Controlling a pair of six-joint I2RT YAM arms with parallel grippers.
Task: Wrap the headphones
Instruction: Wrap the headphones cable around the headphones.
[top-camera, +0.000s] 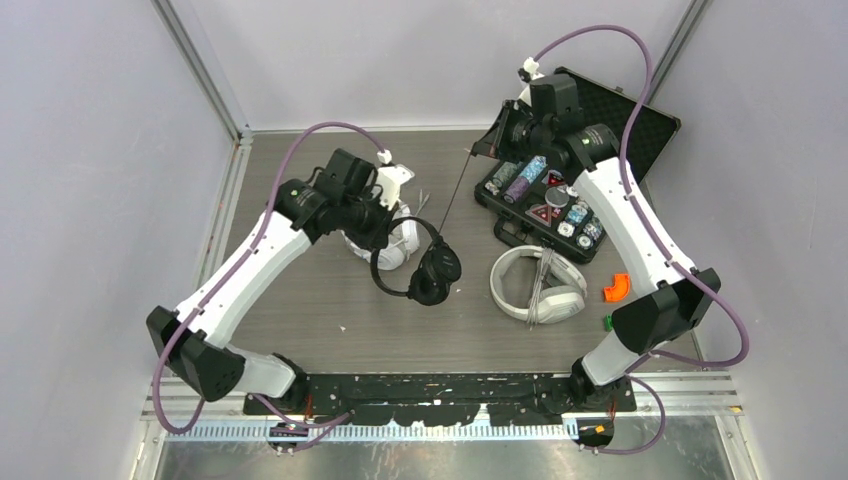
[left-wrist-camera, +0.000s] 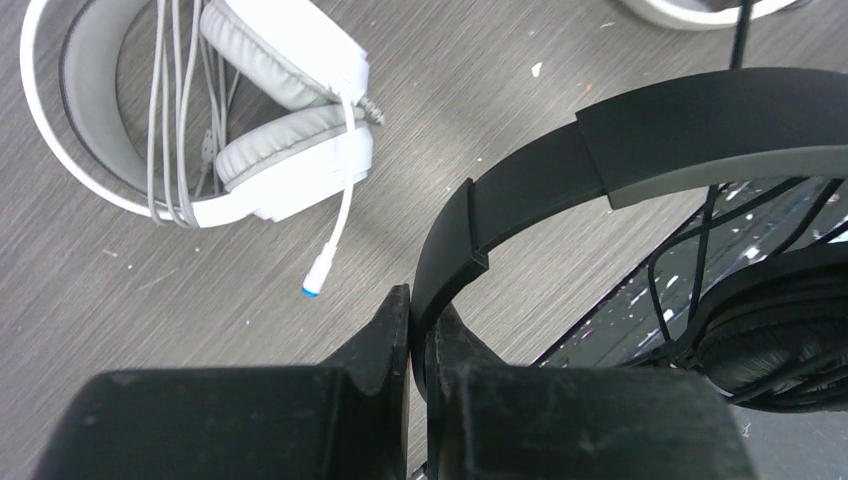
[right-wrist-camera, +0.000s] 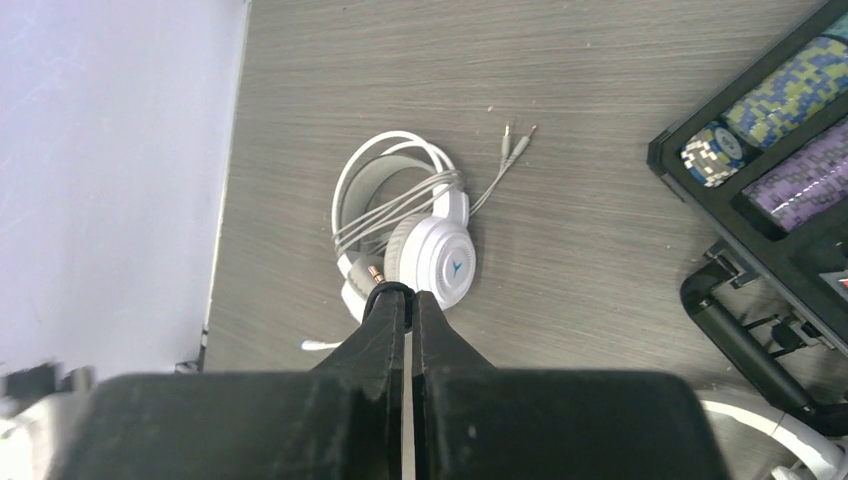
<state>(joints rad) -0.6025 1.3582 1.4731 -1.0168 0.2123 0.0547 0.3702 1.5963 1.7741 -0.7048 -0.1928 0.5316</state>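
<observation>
The black headset (top-camera: 425, 268) is at the table's middle. My left gripper (top-camera: 385, 228) is shut on its headband (left-wrist-camera: 520, 195), and one black cup (left-wrist-camera: 770, 345) shows at the right of the left wrist view. My right gripper (top-camera: 495, 142) is shut on the plug end (right-wrist-camera: 376, 272) of the black cable (top-camera: 452, 190), which runs taut down to the black headset. One white headset (top-camera: 400, 238) with bundled cable lies under my left gripper and shows in the right wrist view (right-wrist-camera: 410, 230). A second white headset (top-camera: 540, 285), cable laid across it, lies right of centre.
The open black case of poker chips (top-camera: 560, 200) stands at the back right, under my right arm, and shows in the right wrist view (right-wrist-camera: 770, 120). An orange piece (top-camera: 620, 287) and a small green piece (top-camera: 607, 322) lie near the right arm's base.
</observation>
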